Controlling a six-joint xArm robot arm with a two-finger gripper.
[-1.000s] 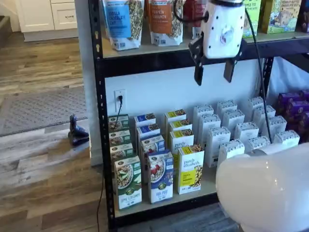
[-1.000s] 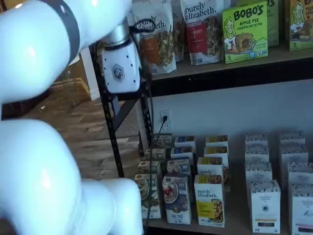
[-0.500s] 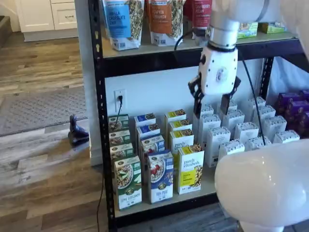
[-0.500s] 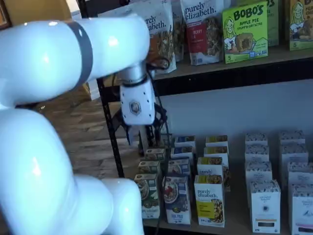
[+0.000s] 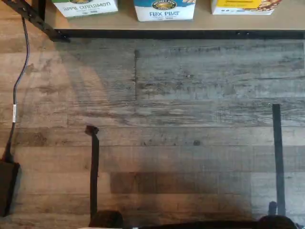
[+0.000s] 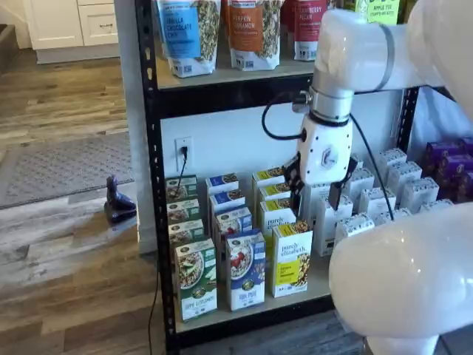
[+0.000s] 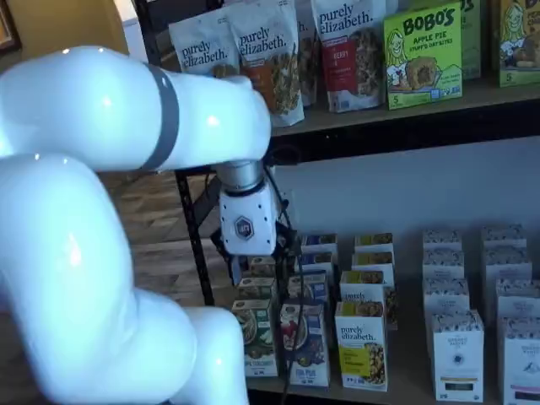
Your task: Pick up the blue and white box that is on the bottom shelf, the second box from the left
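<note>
I see the blue box (image 6: 245, 269) standing upright at the front of the bottom shelf (image 6: 295, 296), nothing touching it. It is the front box of its row, with a white top, a blue lower part and a bowl with red berries on its face. On its one side stands a green box (image 6: 196, 278), on the other side a yellow box (image 6: 291, 258), both just beside it. In the wrist view I see only the lower edge of the blue box (image 5: 164, 9), with dark text on it, those of the green and yellow boxes beside it, and the black rail of the shelf under them; the rest of this view is wooden floor (image 5: 181, 119).

My gripper (image 6: 313, 198) hangs in front of the shelf, above the yellow box and the white boxes (image 6: 377, 200), higher than the blue box and apart from it. I see a plain gap between the two black fingers (image 6: 296, 200), so they stand wide, and they hold nothing. In a shelf view the gripper body (image 7: 245, 226) shows above the rows, but there I cannot make out the fingers well. A black cable (image 6: 275, 118) loops beside the wrist.

On the upper deck stand pouches (image 6: 247, 29). Purple boxes (image 6: 447, 166) are at the far side of the bottom shelf.
</note>
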